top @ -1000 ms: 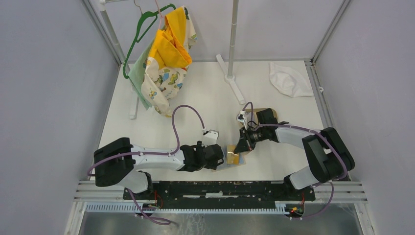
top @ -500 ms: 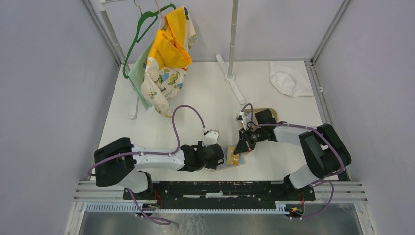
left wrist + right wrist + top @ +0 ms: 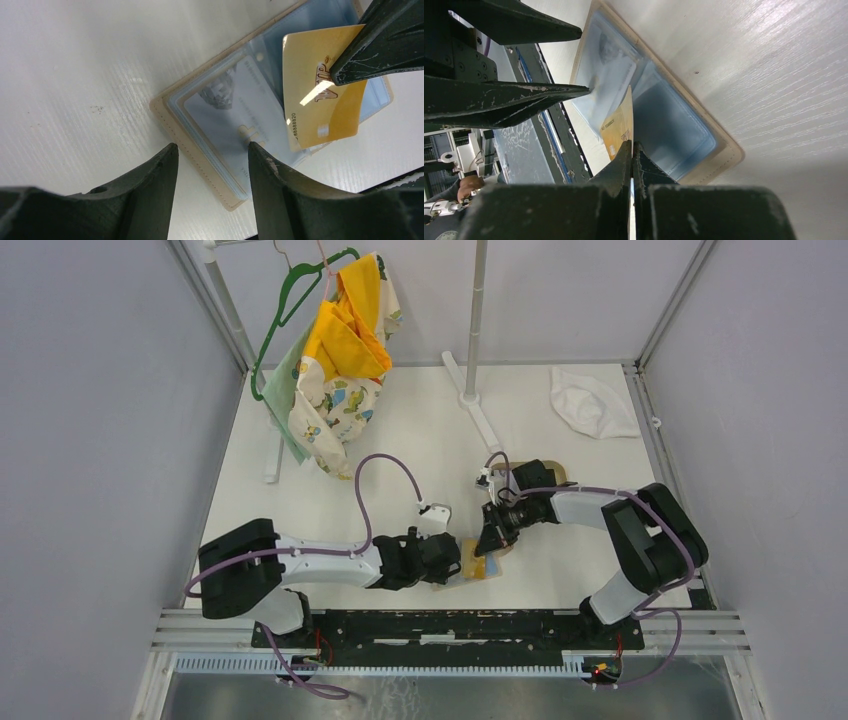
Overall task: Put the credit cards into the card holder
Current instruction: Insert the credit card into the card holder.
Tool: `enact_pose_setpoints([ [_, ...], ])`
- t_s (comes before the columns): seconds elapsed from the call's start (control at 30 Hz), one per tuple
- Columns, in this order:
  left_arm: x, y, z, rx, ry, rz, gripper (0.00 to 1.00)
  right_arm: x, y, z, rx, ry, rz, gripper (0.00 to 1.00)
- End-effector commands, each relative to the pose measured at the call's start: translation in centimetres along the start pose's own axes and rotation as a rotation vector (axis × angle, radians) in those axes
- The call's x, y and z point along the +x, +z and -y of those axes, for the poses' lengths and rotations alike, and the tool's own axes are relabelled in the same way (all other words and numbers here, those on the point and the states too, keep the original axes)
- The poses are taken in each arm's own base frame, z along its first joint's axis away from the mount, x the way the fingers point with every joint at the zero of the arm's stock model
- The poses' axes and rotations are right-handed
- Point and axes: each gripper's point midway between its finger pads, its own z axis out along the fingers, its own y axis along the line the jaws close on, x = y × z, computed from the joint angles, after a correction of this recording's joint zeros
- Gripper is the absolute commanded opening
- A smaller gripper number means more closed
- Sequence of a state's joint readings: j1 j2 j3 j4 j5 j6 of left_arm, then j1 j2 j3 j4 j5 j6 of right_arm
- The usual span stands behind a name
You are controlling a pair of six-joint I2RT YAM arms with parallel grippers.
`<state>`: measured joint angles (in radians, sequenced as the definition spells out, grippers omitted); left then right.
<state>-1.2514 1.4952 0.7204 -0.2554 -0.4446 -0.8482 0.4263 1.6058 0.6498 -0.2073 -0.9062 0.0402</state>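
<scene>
The card holder [image 3: 484, 566] lies open on the table, tan-edged with light blue clear sleeves [image 3: 200, 156]. A white-grey card [image 3: 231, 107] sits in its left sleeve. My left gripper [image 3: 212, 149] is open and straddles the holder's near edge. One of its fingertips [image 3: 583, 90] rests on the left sleeve. My right gripper [image 3: 632, 146] is shut on a gold card [image 3: 620, 125]. It holds the card on edge, tilted over the holder's fold [image 3: 674, 125]. The gold card [image 3: 320, 100] overlaps the right sleeve. In the top view the left gripper [image 3: 452, 558] and the right gripper [image 3: 490, 542] meet over the holder.
An oval tan tray [image 3: 552, 474] lies partly hidden behind the right arm. A white cloth [image 3: 592, 402] sits at the back right. Clothes on a green hanger [image 3: 335, 360] and a stand's foot [image 3: 480, 415] are at the back. A black rail [image 3: 450, 625] runs along the front edge.
My right gripper has stayed about in place with the gold card, still over the open holder. The left arm has hardly moved.
</scene>
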Motion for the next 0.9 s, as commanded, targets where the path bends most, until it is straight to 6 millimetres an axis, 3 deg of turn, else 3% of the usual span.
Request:
enact_pose_setpoints([
  [0.0, 0.3, 0.7, -1.4, -0.06, 0.065, -0.004, 0.59, -0.3, 0.2, 1.2, 0.067, -0.007, -0.033, 0.01],
  [0.4, 0.8, 1.4, -1.9, -0.053, 0.068, -0.015, 0.59, 0.2, 0.6, 1.5, 0.083, -0.014, -0.122, 0.02],
  [0.87, 0.6, 1.3, -2.1, -0.049, 0.067, -0.006, 0.58, 1.4, 1.0, 2.4, 0.141, 0.099, -0.126, 0.01],
])
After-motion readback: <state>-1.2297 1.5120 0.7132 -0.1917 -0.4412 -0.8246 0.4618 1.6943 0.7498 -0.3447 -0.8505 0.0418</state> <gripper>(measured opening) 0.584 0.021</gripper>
